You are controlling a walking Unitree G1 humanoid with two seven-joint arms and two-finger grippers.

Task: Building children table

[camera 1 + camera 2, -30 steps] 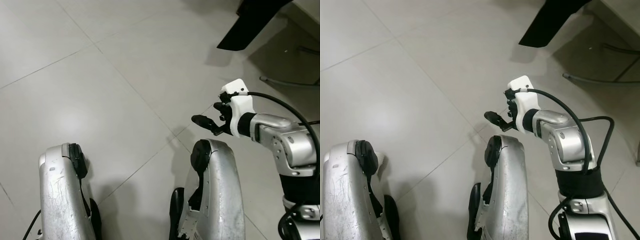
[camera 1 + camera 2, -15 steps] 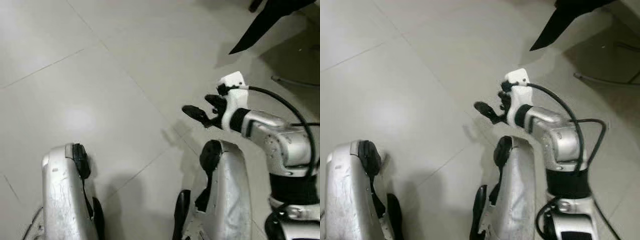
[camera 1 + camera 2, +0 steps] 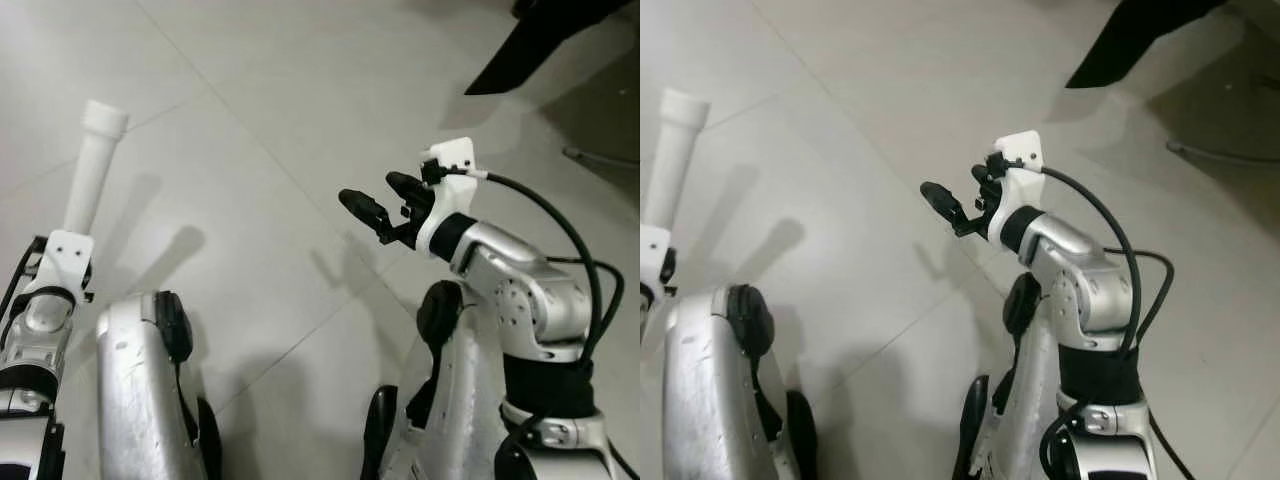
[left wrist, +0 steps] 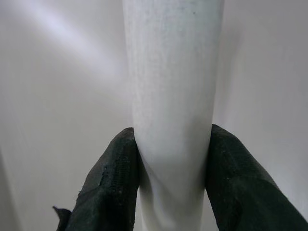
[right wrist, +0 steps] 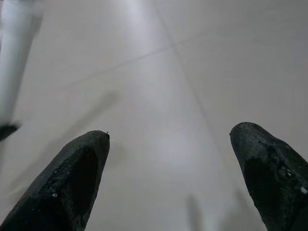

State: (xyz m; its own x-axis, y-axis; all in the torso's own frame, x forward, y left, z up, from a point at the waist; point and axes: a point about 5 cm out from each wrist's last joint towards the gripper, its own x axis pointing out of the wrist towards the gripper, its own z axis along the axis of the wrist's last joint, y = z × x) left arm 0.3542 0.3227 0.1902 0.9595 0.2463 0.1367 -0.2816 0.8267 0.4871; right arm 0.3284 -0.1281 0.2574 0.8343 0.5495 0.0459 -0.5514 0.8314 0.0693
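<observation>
Between the left gripper's (image 4: 171, 159) two black fingers (image 4: 108, 178) sits a white table leg (image 3: 93, 167), clamped near its lower end and held out over the tiled floor (image 3: 250, 120), its capped tip away from the robot. Off to the right, the right gripper (image 3: 380, 200) hangs empty with its fingers spread wide. Carrying the leg well probably means keeping the clamp firm and the leg steady, since it juts far past the grip.

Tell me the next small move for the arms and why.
Probably bring the white table leg across toward the right gripper, so both can steady it. The left gripper is shut on the leg, holding it up over the tiled floor, while the right gripper is raised with its jaws open and empty. No tabletop is in sight to fit it to.
</observation>
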